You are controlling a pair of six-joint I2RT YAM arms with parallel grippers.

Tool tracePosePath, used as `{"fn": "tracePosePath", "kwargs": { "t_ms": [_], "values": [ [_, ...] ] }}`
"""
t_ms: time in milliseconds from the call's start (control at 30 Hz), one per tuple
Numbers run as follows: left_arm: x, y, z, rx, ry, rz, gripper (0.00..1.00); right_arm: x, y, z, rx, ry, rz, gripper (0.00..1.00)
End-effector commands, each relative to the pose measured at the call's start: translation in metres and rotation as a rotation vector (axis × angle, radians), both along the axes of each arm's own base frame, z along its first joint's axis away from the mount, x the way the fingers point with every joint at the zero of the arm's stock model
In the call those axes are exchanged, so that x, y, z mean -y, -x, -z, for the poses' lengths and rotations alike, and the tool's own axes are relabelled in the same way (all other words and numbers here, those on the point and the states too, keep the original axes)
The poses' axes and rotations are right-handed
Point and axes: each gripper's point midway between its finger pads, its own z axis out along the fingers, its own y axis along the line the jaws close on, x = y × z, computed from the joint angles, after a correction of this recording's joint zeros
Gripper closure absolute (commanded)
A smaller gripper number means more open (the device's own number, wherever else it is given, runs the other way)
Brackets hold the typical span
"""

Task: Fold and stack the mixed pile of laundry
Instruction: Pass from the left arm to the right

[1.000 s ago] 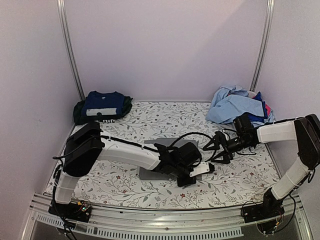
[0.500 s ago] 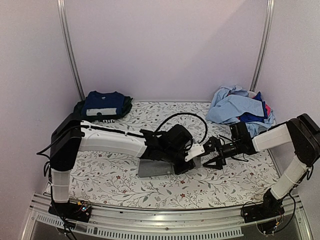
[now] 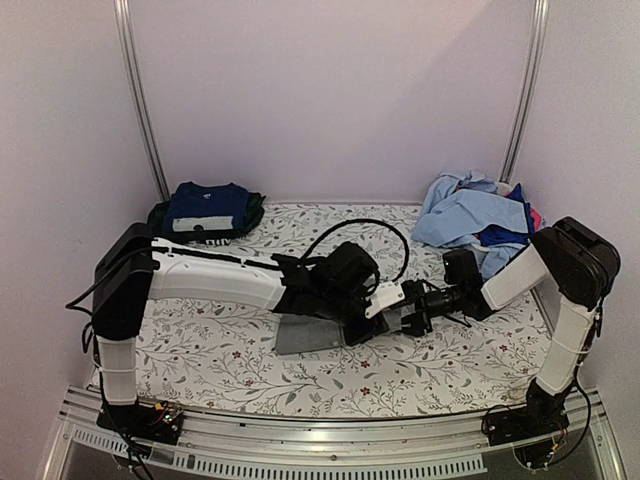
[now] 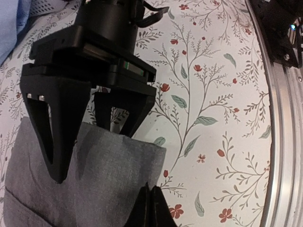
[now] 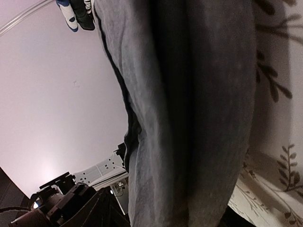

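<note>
Top view: the grey shirt (image 3: 305, 335) lies folded mid-table on the floral sheet (image 3: 230, 370), and both arms meet at its right edge. The unfolded blue heap (image 3: 462, 215) sits far right, the navy stack (image 3: 205, 210) far left.
Left wrist: the left gripper (image 4: 149, 205) has its tips pressed together over the cloth, can't tell if a fold is pinched. The right gripper (image 4: 90, 153) has its fingers apart, straddling the shirt's edge.
Right wrist: just grey fabric up close, soft creases.
Handling: looks light, limp and probably slidey on the sheet. Best taken at a folded edge, through all layers.
</note>
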Motion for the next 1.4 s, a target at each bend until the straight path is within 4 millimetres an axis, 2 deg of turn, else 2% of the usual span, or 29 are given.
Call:
{"fn": "tracePosePath", "kwargs": {
  "t_ms": [0, 333, 600, 667, 767, 867, 900, 1000, 1067, 1167, 1300, 1367],
  "values": [
    [-0.001, 0.004, -0.025, -0.014, 0.069, 0.02, 1.0, -0.011, -0.023, 0.004, 0.019, -0.026, 0.038, 0.39],
    [0.0, 0.013, -0.03, -0.034, 0.086, 0.069, 1.0, -0.024, -0.046, 0.023, -0.003, -0.023, 0.071, 0.44],
    [-0.002, 0.02, -0.029, -0.057, 0.091, 0.094, 1.0, -0.028, -0.05, 0.046, -0.017, 0.006, 0.071, 0.56],
    [-0.004, 0.021, -0.028, -0.061, 0.089, 0.096, 1.0, -0.027, -0.049, 0.054, -0.022, 0.014, 0.068, 0.62],
    [-0.006, 0.021, -0.026, -0.059, 0.083, 0.096, 1.0, -0.027, -0.048, 0.06, -0.025, 0.017, 0.061, 0.8],
    [-0.01, 0.017, -0.028, -0.053, 0.082, 0.064, 0.99, -0.028, -0.052, 0.055, -0.003, 0.013, 0.058, 0.95],
    [-0.013, 0.013, -0.031, -0.054, 0.088, 0.036, 0.93, -0.029, -0.054, 0.052, 0.005, 0.015, 0.053, 0.99],
    [-0.028, -0.004, -0.04, -0.08, 0.103, -0.06, 0.68, -0.029, -0.061, 0.041, 0.044, 0.043, 0.031, 1.0],
    [-0.045, -0.019, -0.046, -0.1, 0.113, -0.146, 0.56, -0.027, -0.064, 0.032, 0.055, 0.075, 0.013, 1.0],
    [-0.078, -0.047, -0.054, -0.118, 0.138, -0.313, 0.32, -0.019, -0.07, 0.015, 0.093, 0.152, -0.027, 1.0],
    [-0.125, -0.083, -0.07, -0.139, 0.21, -0.511, 0.1, 0.0, -0.069, -0.005, 0.152, 0.288, -0.108, 1.0],
    [-0.144, -0.097, -0.079, -0.161, 0.258, -0.59, 0.03, 0.014, -0.066, -0.014, 0.175, 0.351, -0.132, 1.0]
  ]
}}
